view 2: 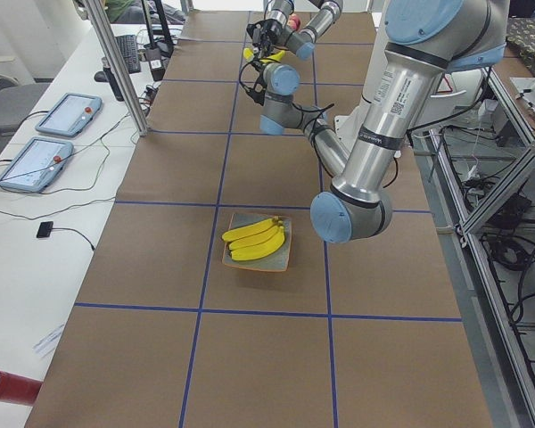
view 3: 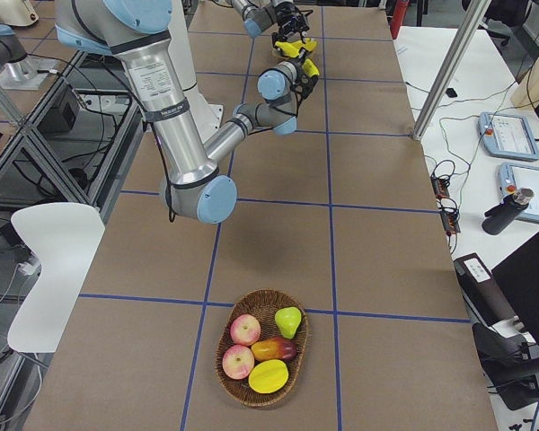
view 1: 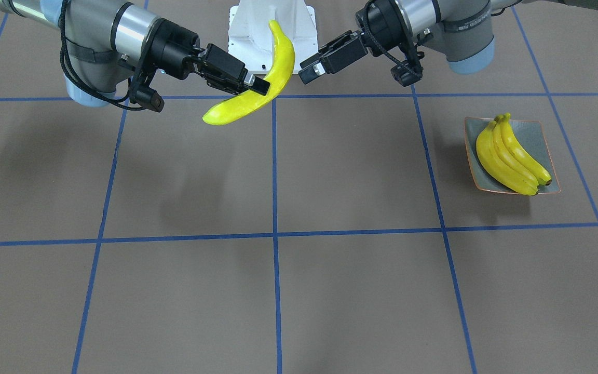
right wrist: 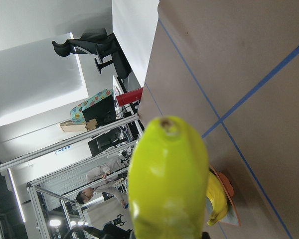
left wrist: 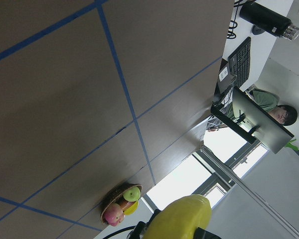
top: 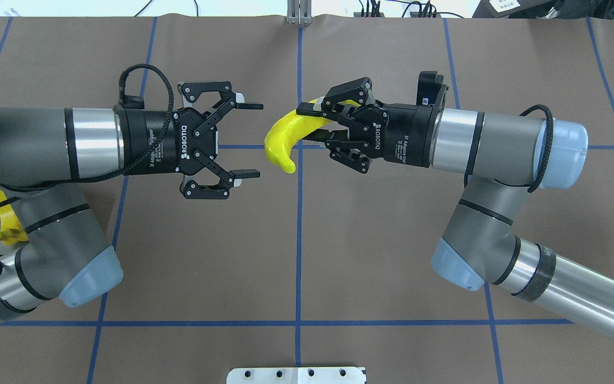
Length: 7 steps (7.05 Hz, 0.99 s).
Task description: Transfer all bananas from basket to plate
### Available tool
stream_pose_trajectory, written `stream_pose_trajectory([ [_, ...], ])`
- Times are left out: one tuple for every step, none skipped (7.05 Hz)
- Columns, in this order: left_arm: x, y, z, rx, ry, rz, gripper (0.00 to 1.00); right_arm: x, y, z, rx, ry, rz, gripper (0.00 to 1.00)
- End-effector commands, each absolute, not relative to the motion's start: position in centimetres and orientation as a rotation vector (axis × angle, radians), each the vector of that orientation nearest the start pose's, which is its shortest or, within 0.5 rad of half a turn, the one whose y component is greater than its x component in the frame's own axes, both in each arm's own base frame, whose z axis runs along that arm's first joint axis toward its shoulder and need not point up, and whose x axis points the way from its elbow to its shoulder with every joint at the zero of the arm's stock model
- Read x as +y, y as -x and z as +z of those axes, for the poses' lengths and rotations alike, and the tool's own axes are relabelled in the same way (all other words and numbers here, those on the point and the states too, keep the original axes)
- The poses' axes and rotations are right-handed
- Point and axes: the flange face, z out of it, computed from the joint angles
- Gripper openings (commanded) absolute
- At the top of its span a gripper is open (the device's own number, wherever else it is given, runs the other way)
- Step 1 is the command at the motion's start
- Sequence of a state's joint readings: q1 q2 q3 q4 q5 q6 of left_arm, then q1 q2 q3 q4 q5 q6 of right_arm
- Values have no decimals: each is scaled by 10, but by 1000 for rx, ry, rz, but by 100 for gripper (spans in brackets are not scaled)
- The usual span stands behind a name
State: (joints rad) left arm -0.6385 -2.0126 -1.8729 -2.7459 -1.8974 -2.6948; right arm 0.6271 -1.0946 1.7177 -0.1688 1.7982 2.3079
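My right gripper (top: 309, 124) is shut on one pale greenish-yellow banana (top: 280, 141) and holds it in the air over the table's middle, near the robot base. In the front view the same banana (view 1: 283, 57) curves up from that right gripper (view 1: 257, 84). Facing it a short gap away, my left gripper (top: 252, 140) stands open and holds nothing. Three yellow bananas (view 1: 506, 156) lie side by side on the square grey-green plate (view 1: 530, 126) on my left side. The basket (view 3: 223, 359) sits far off on my right and shows no bananas.
In the basket lie two apples (view 3: 244, 329), a green pear (view 3: 288, 319) and other fruit. The white robot base (view 1: 249, 31) stands behind the grippers. Beyond the table's far edge are tablets (view 2: 67, 113), cables and a person at a monitor (left wrist: 281, 114).
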Motion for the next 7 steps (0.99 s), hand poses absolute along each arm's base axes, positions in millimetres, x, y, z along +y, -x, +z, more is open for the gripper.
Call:
stream_pose_trajectory([
  [-386, -363, 149, 1893, 707, -867, 100, -418, 387, 183, -2047, 263, 642, 0],
  [-386, -360, 146, 1908, 700, -877, 100, -418, 387, 182, -2050, 270, 645, 0],
  [-387, -362, 148, 1903, 699, -881, 100, -418, 387, 182, -2049, 281, 649, 0],
  [-383, -371, 150, 1912, 695, -905, 100, -417, 387, 182, -2048, 306, 662, 0],
  [-374, -382, 147, 1925, 699, -924, 100, -417, 387, 182, -2047, 344, 686, 0],
  [-370, -383, 145, 1942, 700, -942, 100, -419, 387, 181, -2055, 391, 743, 0],
  [-370, -384, 143, 1936, 753, -977, 100, -414, 392, 182, -2057, 402, 754, 0],
])
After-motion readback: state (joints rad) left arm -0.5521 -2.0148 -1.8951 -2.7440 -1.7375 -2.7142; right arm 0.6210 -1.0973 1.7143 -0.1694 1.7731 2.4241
